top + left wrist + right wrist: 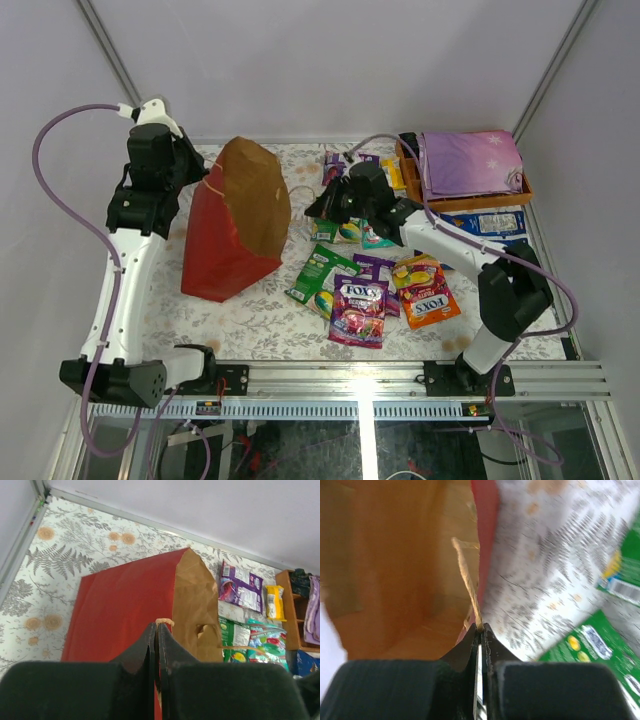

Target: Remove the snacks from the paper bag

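Note:
The red paper bag [222,245] lies on its side at the table's left, its brown inside [256,192] facing right. My left gripper [200,178] is shut on the bag's thin loop handle [165,621] at the bag's upper edge. At the bag's mouth, my right gripper [481,627] is shut on the other handle cord [466,575]; the brown inner side [385,565] fills the left of that view. Several snacks lie on the table: a green packet [320,275], a purple FOX'S packet [358,310] and an orange one [428,290]. I cannot see into the bag.
A wooden tray [470,200] with a folded purple cloth [468,160] stands at the back right. A blue-and-white pack [492,222] lies in front of it. More packets [240,585] lie behind the right arm [450,240]. Walls close in the sides and back.

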Controlling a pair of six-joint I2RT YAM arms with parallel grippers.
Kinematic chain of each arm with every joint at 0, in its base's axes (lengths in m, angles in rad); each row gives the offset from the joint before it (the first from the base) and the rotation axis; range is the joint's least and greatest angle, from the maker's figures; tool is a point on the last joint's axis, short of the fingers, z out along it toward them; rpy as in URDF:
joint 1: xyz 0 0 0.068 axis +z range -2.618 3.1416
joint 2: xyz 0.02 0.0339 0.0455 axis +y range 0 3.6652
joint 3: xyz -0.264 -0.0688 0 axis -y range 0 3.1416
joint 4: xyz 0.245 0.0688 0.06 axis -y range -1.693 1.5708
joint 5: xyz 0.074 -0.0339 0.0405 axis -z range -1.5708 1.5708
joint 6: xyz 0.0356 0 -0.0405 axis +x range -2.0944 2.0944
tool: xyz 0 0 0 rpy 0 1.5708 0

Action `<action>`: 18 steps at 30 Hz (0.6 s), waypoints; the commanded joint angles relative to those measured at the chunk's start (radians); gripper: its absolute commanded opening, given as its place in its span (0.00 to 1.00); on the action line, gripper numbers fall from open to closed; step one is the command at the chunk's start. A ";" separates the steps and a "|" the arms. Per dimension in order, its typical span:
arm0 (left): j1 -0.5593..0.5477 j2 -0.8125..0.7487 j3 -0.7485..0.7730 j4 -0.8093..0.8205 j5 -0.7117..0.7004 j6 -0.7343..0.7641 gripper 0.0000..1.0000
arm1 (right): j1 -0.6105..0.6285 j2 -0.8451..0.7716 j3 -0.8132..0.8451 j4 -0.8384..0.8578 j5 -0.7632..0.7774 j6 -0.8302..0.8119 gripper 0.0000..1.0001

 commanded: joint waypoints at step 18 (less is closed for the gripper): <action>0.235 0.261 0.124 0.110 0.069 0.075 0.09 | 0.147 0.142 0.424 -0.094 -0.007 -0.085 0.00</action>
